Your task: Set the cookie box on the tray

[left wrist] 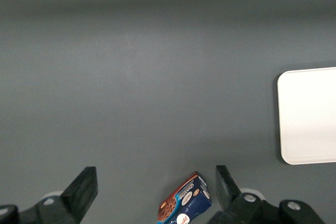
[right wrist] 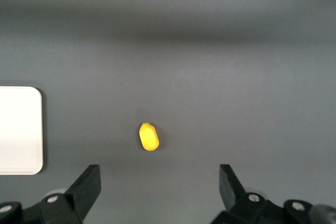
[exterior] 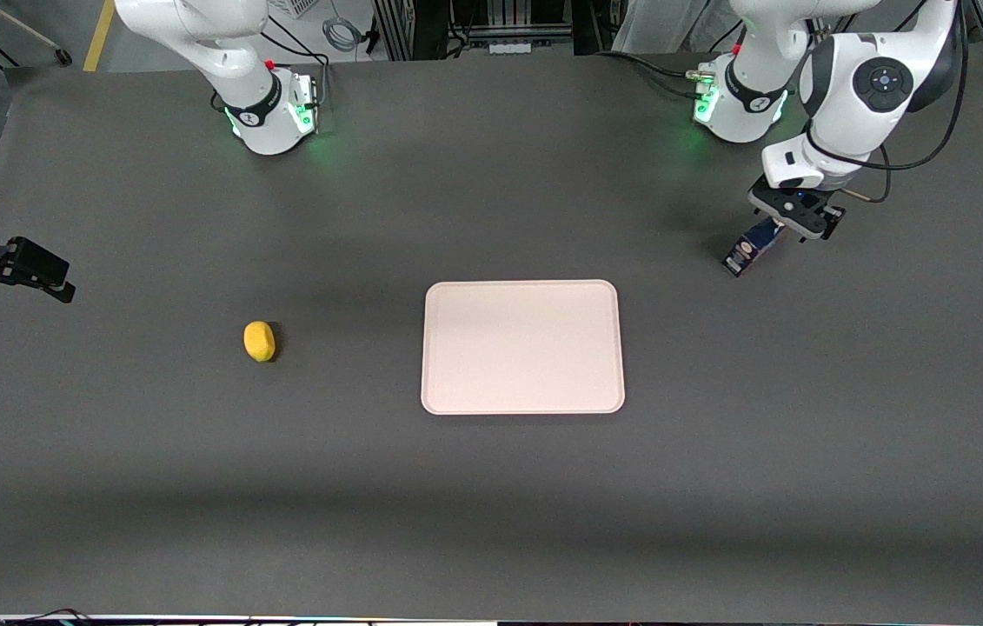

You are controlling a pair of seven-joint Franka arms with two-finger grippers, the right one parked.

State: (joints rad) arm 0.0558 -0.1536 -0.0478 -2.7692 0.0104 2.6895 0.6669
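The cookie box, a small navy carton with a brown cookie picture, lies on the dark table toward the working arm's end. My left gripper hovers just above it, covering the end of the box farthest from the front camera. In the left wrist view the gripper is open and the cookie box lies between the two fingers, close to one finger and apart from both. The pale pinkish tray sits mid-table, nearer the front camera than the box, with nothing on it. Its edge also shows as tray.
A yellow lemon-like lump rests on the table beside the tray, toward the parked arm's end. The two arm bases stand along the table edge farthest from the front camera.
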